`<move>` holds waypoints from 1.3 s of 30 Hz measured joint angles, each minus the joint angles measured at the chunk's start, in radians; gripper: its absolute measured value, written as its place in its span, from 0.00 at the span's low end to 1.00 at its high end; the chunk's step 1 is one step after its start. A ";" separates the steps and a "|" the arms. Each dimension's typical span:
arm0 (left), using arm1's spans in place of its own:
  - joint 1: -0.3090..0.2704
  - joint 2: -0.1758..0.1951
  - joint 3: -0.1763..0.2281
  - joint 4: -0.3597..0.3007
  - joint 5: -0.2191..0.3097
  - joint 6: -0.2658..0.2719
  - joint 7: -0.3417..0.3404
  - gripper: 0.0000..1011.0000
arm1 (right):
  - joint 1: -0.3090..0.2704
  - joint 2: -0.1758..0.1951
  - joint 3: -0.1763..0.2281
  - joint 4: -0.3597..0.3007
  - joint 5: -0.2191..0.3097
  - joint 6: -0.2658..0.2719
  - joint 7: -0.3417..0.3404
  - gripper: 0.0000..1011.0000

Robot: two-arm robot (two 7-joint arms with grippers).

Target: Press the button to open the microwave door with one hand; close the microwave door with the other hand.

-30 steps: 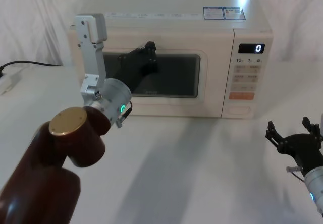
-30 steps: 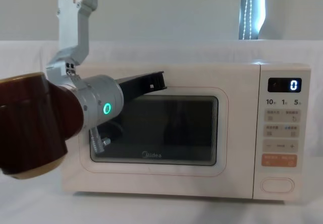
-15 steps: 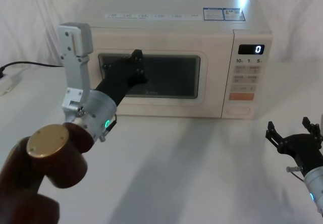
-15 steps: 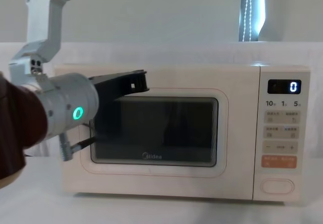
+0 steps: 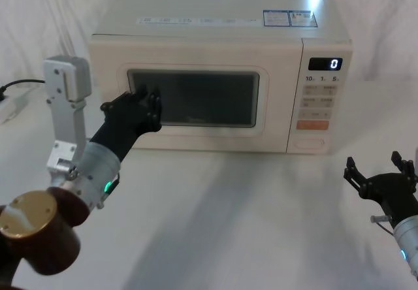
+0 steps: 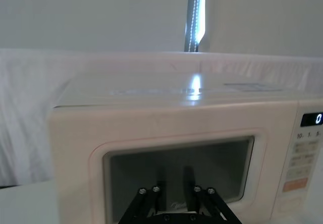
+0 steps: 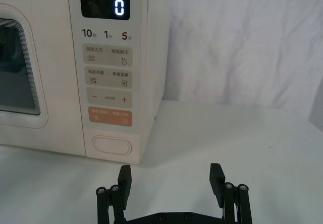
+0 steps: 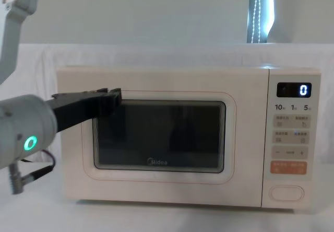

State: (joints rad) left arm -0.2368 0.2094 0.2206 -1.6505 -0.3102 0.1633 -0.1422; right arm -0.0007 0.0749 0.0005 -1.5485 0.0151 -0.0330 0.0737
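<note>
- head view: the microwave door (image 5: 196, 100) is shut flush; the left gripper (image 5: 149, 104) is at the window's left edge, fingers close together, holding nothing. the right gripper (image 5: 381, 176) hangs spread and empty, low at the right.
- right wrist view: the button (image 7: 112, 146) sits at the panel's bottom, apart from the parted fingers (image 7: 124, 179).
- chest view: the left gripper (image 8: 107, 99) is level with the window's upper left corner.

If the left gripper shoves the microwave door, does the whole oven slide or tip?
Probably neither. The microwave door looks shut flush, so a push goes straight into the wide, low oven body, which likely resists tipping. It sits on a white cloth, so a hard shove might creep it backward. The left gripper is at the window's left edge, so an off-centre push could twist it slightly.
</note>
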 joint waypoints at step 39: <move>0.176 0.137 -0.039 0.008 -0.097 -0.063 -0.137 0.99 | 0.000 0.000 0.000 0.000 0.000 0.000 0.000 0.99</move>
State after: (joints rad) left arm -0.0612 0.3467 0.1812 -1.6427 -0.4068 0.1001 -0.2787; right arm -0.0007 0.0749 0.0005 -1.5486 0.0151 -0.0329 0.0737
